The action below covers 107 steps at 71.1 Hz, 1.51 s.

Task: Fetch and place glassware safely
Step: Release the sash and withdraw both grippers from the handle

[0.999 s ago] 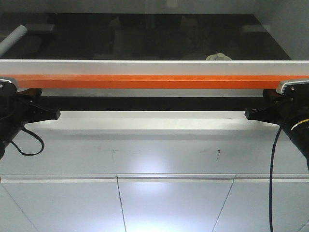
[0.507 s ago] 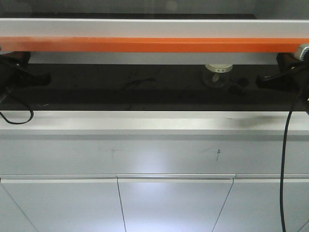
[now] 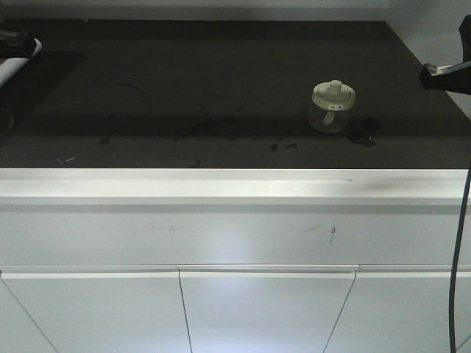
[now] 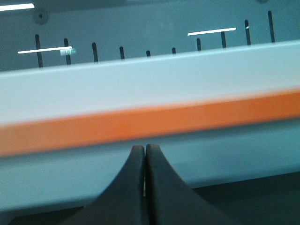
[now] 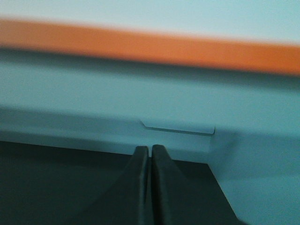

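Standing upright, the jar (image 3: 333, 107) is seen nearer the right gripper (image 5: 150, 149) than the left gripper (image 4: 144, 149); both are pinched together, empty.

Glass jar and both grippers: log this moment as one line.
jar: upright, lid on, on black worktop, untouched | left gripper: shut, empty | right gripper: shut, empty | task: jar not yet fetched

A dark bench (image 3: 221, 81) with a white front edge carries scuffs and smudges (image 3: 206, 129) near its middle. A white tube (image 3: 11, 68) lies at its far left corner. Pale cabinet doors (image 3: 265, 309) sit below. Both wrist views face a blurred pale bar with an orange stripe (image 4: 140, 124).
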Motion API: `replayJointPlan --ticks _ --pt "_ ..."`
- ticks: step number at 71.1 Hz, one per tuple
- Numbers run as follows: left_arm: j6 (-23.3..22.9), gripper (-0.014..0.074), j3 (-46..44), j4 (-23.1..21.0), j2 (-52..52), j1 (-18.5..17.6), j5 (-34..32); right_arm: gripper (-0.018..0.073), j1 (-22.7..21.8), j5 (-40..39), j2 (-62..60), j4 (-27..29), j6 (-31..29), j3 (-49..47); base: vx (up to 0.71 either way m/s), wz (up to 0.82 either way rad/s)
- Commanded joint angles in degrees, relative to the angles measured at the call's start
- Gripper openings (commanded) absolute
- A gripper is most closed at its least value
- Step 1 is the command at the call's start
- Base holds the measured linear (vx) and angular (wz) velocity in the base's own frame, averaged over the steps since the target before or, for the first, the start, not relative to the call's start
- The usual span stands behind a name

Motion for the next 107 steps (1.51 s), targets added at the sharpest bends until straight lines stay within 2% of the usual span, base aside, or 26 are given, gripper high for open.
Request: replayJointPlan --ticks 1,12,20,30,39,54,73,88,99,107 --pt "-0.15 -0.0007 -1.8 -0.24 -2.9 -0.01 -0.58 -0.0001 -0.03 -1.66 -3.03 0.14 -0.43 -1.86 0.0 0.0" --pt "-0.15 -0.0007 -1.8 -0.24 -6.07 -0.01 5.88 -0.0001 -0.03 3.33 -5.81 0.14 0.57 -1.86 0.0 0.0" --pt "-0.19 -0.0007 -1.07 -0.24 -9.24 -0.01 11.18 -0.0001 -0.03 8.3 -8.21 -0.15 4.55 -1.81 0.0 0.0" --pt "-0.21 -0.0007 3.8 -0.24 -14.75 -0.01 12.57 -0.0001 -0.03 13.66 -11.56 -4.05 8.84 -1.28 0.0 0.0" --pt "-1.88 -0.0007 12.01 -0.24 -21.11 -0.01 12.57 -0.0001 -0.03 13.32 -14.74 -7.47 12.34 2.4 0.0 0.0" --pt "-2.22 -0.0007 24.72 -0.19 -31.02 -0.01 12.84 -0.0001 -0.03 13.16 -18.58 -10.26 13.06 8.33 0.0 0.0" --pt "-2.73 -0.0007 37.09 0.0 -44.26 -0.01 19.56 -0.0001 -0.03 13.44 -23.74 -12.01 17.14 11.65 0.0 0.0" --pt "-3.17 -0.0007 42.55 0.0 -53.54 -0.01 24.77 -0.0001 -0.03 13.54 -24.2 -16.0 18.14 11.65 0.0 0.0" --pt "-3.17 -0.0007 43.13 0.0 -58.36 -0.01 31.33 -0.0001 -0.03 13.18 -24.2 -16.07 19.76 11.65 0.0 0.0" --pt "-3.17 -0.0007 43.13 0.0 -59.3 -0.01 31.08 -0.0001 -0.03 13.18 -24.2 -16.07 19.76 11.65 0.0 0.0"
